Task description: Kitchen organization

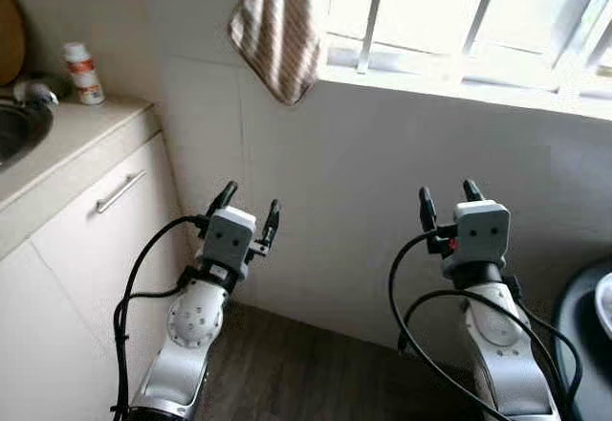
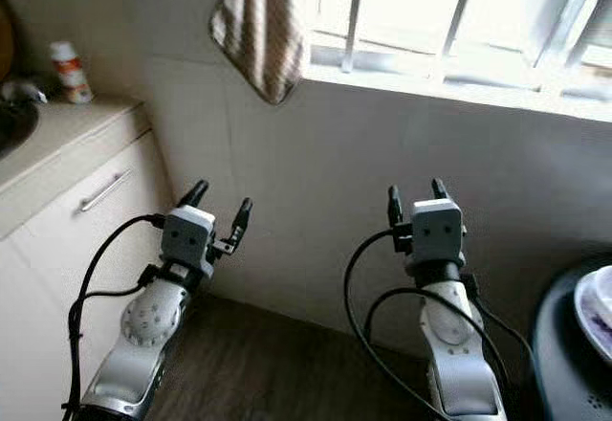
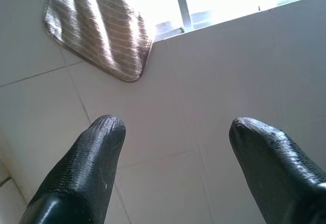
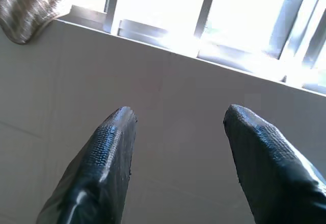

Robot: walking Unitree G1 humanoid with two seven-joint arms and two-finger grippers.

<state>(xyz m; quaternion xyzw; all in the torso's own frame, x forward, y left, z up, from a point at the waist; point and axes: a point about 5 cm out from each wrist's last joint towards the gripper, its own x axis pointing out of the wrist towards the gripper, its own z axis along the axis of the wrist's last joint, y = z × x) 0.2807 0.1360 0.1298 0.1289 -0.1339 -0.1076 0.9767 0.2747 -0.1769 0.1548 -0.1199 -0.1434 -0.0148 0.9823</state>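
- Facing a tiled wall [image 1: 382, 201] under a barred window [image 1: 459, 19], both arms are reaching forward.
- The left gripper [image 1: 248, 209] is holding its jaws released, gripping nothing.
- The right gripper [image 1: 449, 201] is likewise spread apart.
- A striped towel [image 1: 277, 24] is hanging at the window's left corner.
- A bottle [image 1: 83, 73] is standing on the counter [image 1: 76, 139] beside the sink [image 1: 19, 129].

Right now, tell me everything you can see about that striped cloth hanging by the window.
The cloth is a soft, towel-like fabric with brown and cream stripes. It hangs limp from above the picture's top edge at the window's left end, its rounded lower corner draping past the sill onto the white tiled wall. It hangs well above both end effectors.
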